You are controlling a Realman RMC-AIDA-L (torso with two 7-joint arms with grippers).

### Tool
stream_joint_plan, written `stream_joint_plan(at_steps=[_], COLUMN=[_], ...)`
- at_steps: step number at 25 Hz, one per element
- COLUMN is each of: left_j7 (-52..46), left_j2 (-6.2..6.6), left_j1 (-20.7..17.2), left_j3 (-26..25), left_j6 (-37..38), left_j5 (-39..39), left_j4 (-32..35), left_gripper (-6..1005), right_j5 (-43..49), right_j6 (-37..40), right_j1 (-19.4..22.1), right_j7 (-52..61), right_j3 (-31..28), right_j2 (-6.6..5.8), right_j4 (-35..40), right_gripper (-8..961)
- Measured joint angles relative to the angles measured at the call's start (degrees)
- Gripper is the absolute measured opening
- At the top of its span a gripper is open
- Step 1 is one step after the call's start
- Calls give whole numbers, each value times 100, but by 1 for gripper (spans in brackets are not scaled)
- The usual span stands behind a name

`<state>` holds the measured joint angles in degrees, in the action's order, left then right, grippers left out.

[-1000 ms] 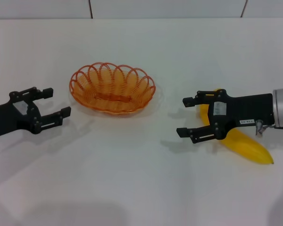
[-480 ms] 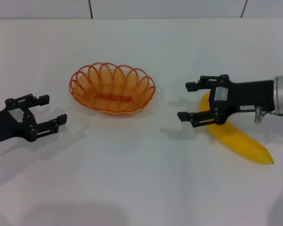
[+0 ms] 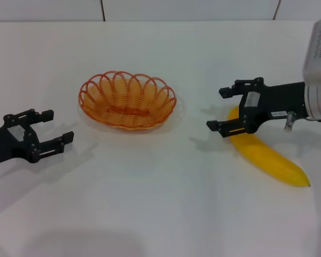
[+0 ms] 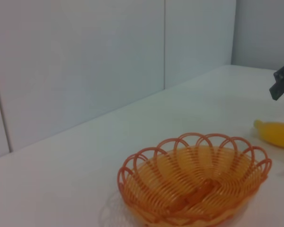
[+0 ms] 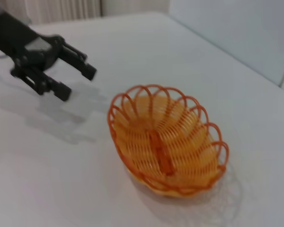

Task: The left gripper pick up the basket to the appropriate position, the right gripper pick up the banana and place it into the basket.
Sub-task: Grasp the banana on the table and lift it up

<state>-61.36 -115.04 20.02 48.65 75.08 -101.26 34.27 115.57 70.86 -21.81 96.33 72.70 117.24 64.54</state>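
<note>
The orange wire basket sits empty on the white table, also seen in the left wrist view and the right wrist view. My left gripper hovers open at the left, well apart from the basket; it also shows in the right wrist view. The yellow banana lies on the table at the right, with one end visible in the left wrist view. My right gripper is open above the banana's far end, holding nothing.
The white table reaches back to a pale panelled wall. Nothing else stands on it.
My left gripper drew back to the left, away from the basket. My right gripper shifted right and back, uncovering more of the banana.
</note>
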Motion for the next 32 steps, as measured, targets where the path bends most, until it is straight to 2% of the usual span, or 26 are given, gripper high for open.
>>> stream_joint_plan(at_steps=[8, 17, 32], left_j7=[1, 1, 1], left_j2=[0, 0, 0], left_j1=[-14, -16, 10], left_j3=[4, 4, 22], left_j6=[-33, -40, -37], left_j5=[0, 1, -3], left_j4=[0, 1, 1], left_gripper=[757, 757, 757], right_j5=[724, 1362, 2173], right_j6=[59, 481, 444], right_j1=[106, 115, -18], right_j7=[939, 1560, 2316], right_j3=[149, 249, 676], right_j2=[0, 1, -3], right_j4=[583, 999, 1066], right_gripper=[885, 884, 883])
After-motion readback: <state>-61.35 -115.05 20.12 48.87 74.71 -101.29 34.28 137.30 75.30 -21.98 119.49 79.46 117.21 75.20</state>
